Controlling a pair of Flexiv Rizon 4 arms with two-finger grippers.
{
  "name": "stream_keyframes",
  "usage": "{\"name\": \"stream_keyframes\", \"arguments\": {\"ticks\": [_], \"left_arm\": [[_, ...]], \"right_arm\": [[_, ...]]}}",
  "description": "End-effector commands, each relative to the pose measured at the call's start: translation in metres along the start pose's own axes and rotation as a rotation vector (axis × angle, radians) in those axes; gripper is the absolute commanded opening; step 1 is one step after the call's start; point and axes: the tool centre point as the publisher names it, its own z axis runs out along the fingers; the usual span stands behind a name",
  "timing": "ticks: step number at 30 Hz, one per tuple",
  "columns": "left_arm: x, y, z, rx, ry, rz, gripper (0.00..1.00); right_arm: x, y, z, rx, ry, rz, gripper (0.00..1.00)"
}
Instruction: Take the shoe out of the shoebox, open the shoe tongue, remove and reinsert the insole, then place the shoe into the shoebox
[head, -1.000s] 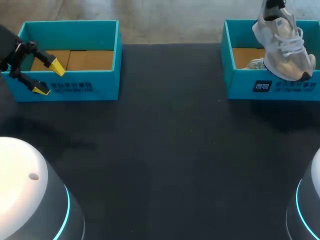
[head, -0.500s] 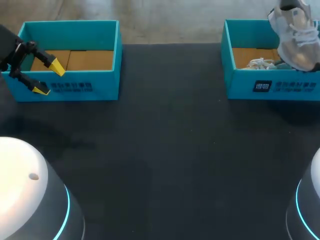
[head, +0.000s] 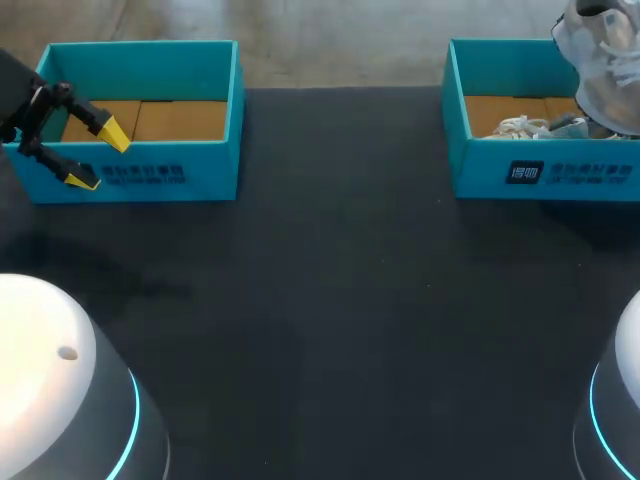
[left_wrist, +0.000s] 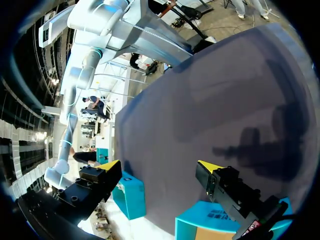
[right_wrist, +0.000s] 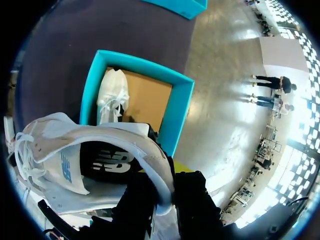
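A dark matte table (head: 340, 300) fills the scene, with a teal cardboard shoebox (head: 470, 150) at its far right and a matching teal box (head: 215, 160) at its far left, both open-topped with brown cardboard floors.

The head view shows only part of the white lace-up sneaker (head: 605, 75). It hangs above the shoebox's right end and is cut off by the view's edge, and its holder is hidden. The right wrist view fills that in. The right gripper (right_wrist: 162, 192) is clamped on the rim of the sneaker's (right_wrist: 85, 155) heel collar, one black finger inside the opening and one outside. The sneaker is seen sideways, showing its dark lining, pale smooth side panels and loose white laces. Beneath it lies the shoebox (right_wrist: 177, 117), with a second white shoe (right_wrist: 112, 92) on the box floor. In the head view that shoe is no more than a tangle of laces (head: 520, 127).

The left gripper (head: 90, 150) hangs over the near wall of the matching teal box, its yellow wedge tips spread wide with nothing between them. The left wrist view confirms the empty gap at the gripper (left_wrist: 159, 167), with bare table ahead.

A second ago the sneaker hung toe-down over the shoebox's near wall. It has since travelled to the right and back towards the far side. The left arm has not moved.
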Motion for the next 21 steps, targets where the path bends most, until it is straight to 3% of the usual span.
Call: {"name": "stream_keyframes", "arguments": {"ticks": [1,6,9,11,14,21], "left_arm": [[0.0,-0.001,0.0,-0.001,0.002,0.0,1.0],[0.0,-0.001,0.0,-0.001,0.002,0.0,1.0],[0.0,-0.001,0.0,-0.001,0.002,0.0,1.0],[0.0,-0.001,0.0,-0.001,0.002,0.0,1.0],[0.0,-0.001,0.0,-0.001,0.002,0.0,1.0],[0.0,-0.001,0.0,-0.001,0.002,0.0,1.0]], "right_arm": [[0.0,0.0,-0.002,0.001,0.0,-0.001,0.0],[0.0,0.0,-0.002,0.001,0.0,-0.001,0.0],[-0.006,0.008,0.004,0.028,0.047,0.069,0.0],[-0.006,0.01,0.006,0.003,0.059,0.104,0.0],[-0.007,0.006,0.008,0.025,0.078,0.181,0.0],[-0.006,-0.011,0.007,0.151,0.163,0.443,0.0]]}}
